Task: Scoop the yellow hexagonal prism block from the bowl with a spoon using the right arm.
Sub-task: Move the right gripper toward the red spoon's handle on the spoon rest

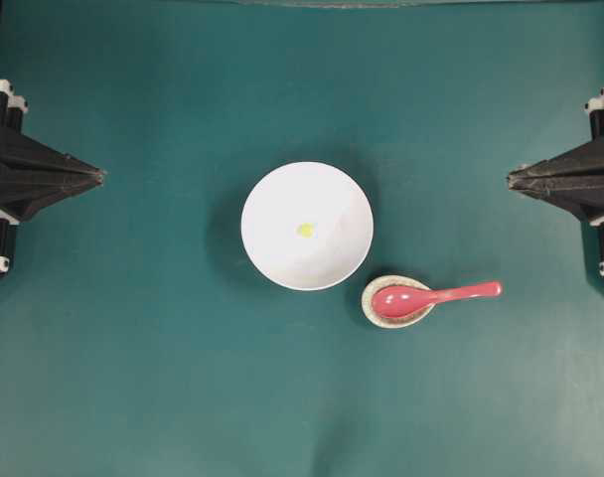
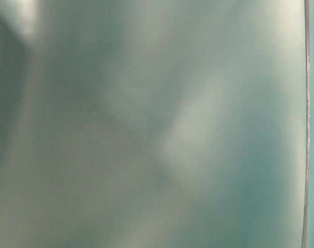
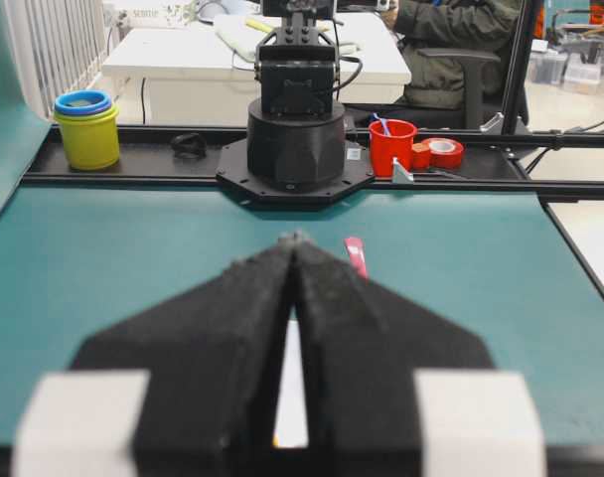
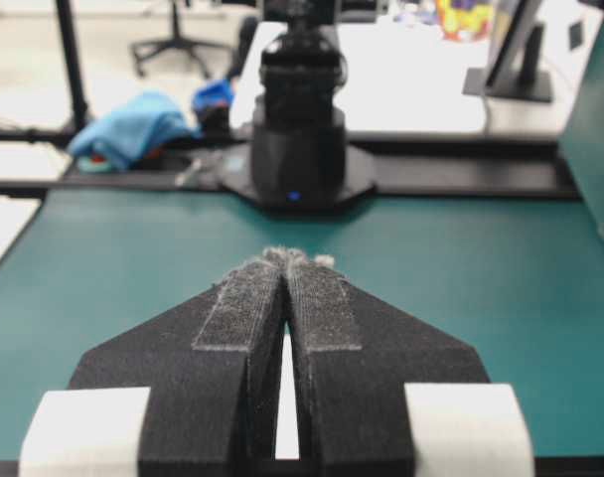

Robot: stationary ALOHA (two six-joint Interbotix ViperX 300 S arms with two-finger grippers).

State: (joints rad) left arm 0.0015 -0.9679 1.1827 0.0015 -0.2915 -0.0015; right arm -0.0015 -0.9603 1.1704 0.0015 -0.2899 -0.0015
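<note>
I see the desk [image 1: 133,378], covered in dark teal, filling the overhead view. The left arm [image 1: 14,179] sits at the left edge and the right arm [image 1: 590,179] at the right edge, both well apart from the dishes. The left pincer [image 1: 101,176] is closed, fingertips together, holding nothing; the left wrist view confirms the jaws meeting at the tip. The right pincer [image 1: 511,179] is likewise closed and empty, its pads pressed together in the right wrist view.

The white bowl [image 1: 272,258] stands near the desk's middle. Just beside it, to the near right, is a small speckled oval dish [image 1: 374,313], apart from the bowl's rim or barely so; I cannot tell which. The red-pink spoon [image 1: 436,295] lies with its scoop in that dish and its handle pointing right. The yellow hexagonal prism block [image 1: 305,230] rests inside the bowl, about at its centre.

The table-level view is blurred teal; nothing is readable there.
</note>
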